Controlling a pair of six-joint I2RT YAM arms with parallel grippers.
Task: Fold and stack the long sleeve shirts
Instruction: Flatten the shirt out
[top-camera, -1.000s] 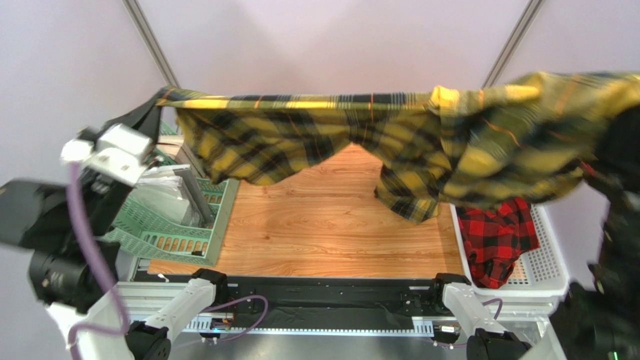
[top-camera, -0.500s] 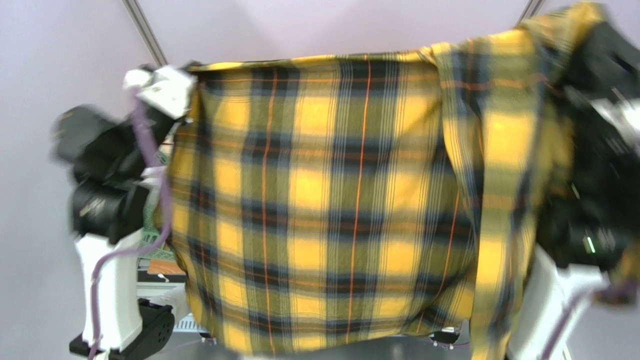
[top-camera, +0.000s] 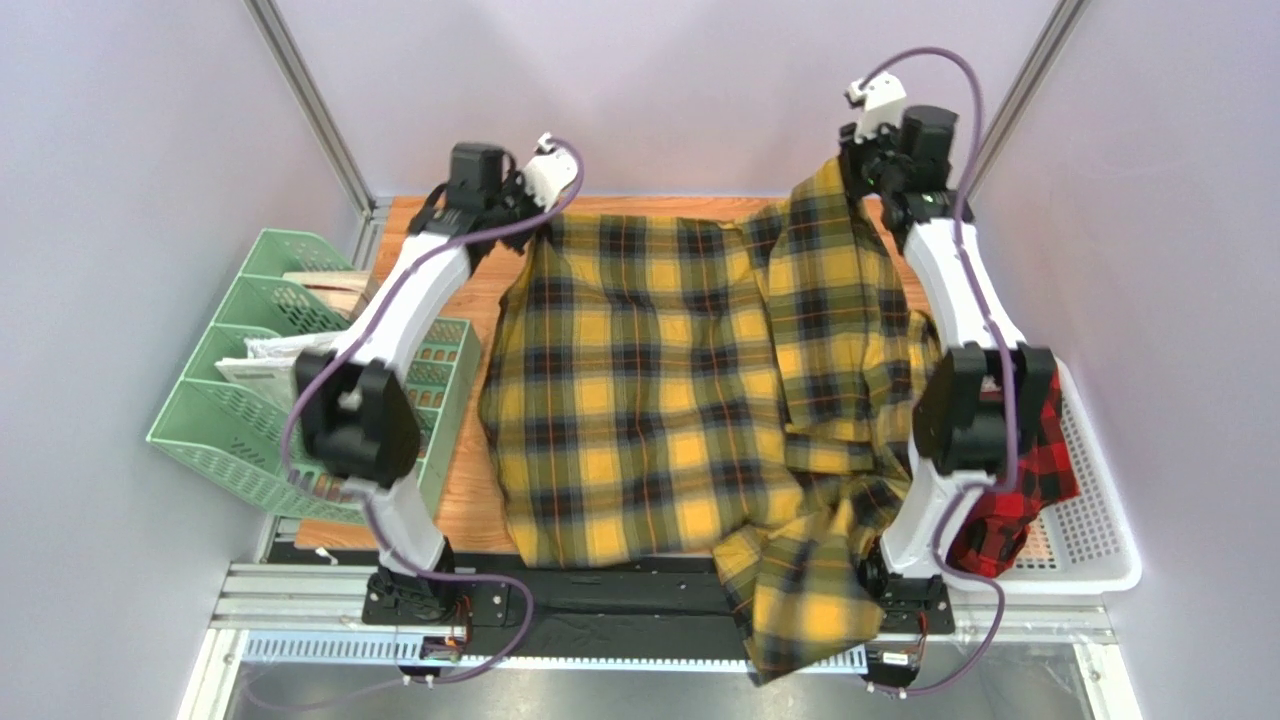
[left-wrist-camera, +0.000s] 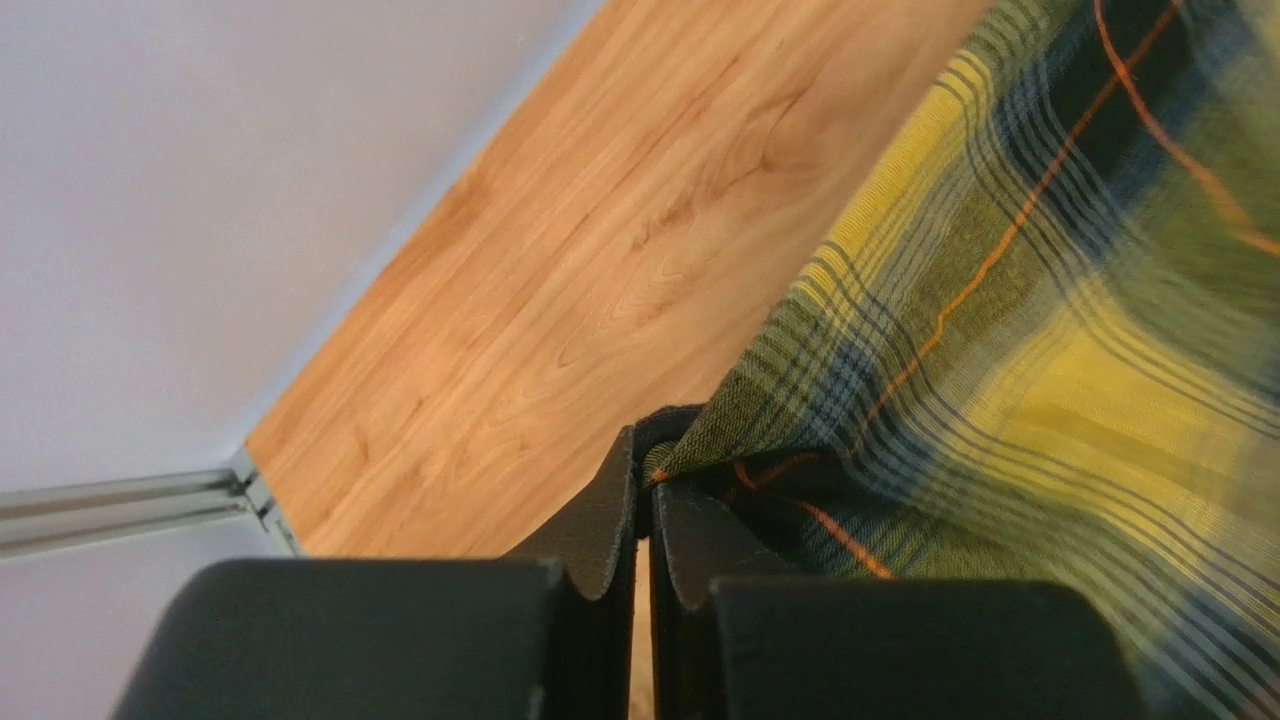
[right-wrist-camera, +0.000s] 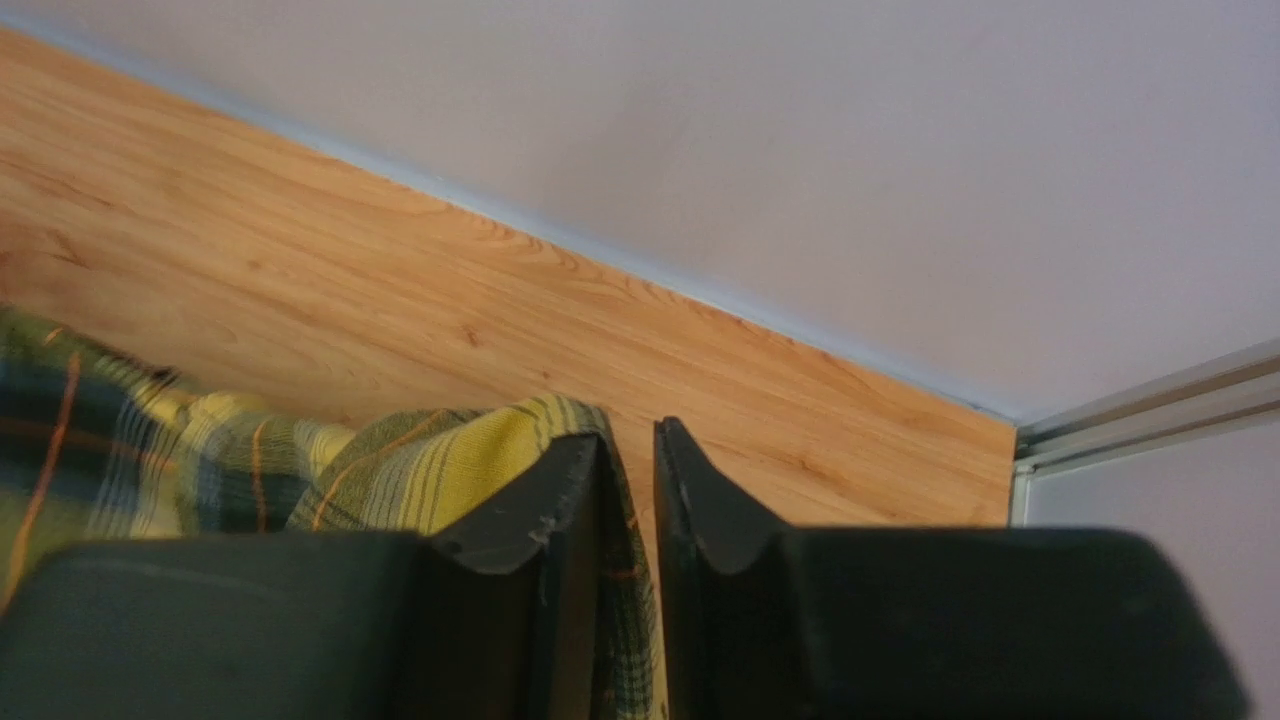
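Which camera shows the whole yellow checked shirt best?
The top camera: the yellow-and-black checked flannel shirt lies spread over the wooden table. The left wrist camera shows only a corner pinched in the left hand; the right wrist camera, a bunched edge by the right hand.

Wooden bench with a green rack on its left and a white basket on its right

The bench (left-wrist-camera: 571, 300) has a light, orange-toned wood-grain top, and pale lilac-grey walls (top-camera: 676, 75) close it in at the back and on both sides. Two slanted metal posts (top-camera: 308, 98) rise at the far corners. A green perforated plastic rack (top-camera: 226, 405) with upright dividers sits at the left edge, with flat pale sheets (top-camera: 263, 353) standing in its slots. A white perforated plastic basket (top-camera: 1094, 528) sits at the right edge. A black strip (top-camera: 631, 578) and a ribbed aluminium rail (top-camera: 301, 603) run along the near edge.
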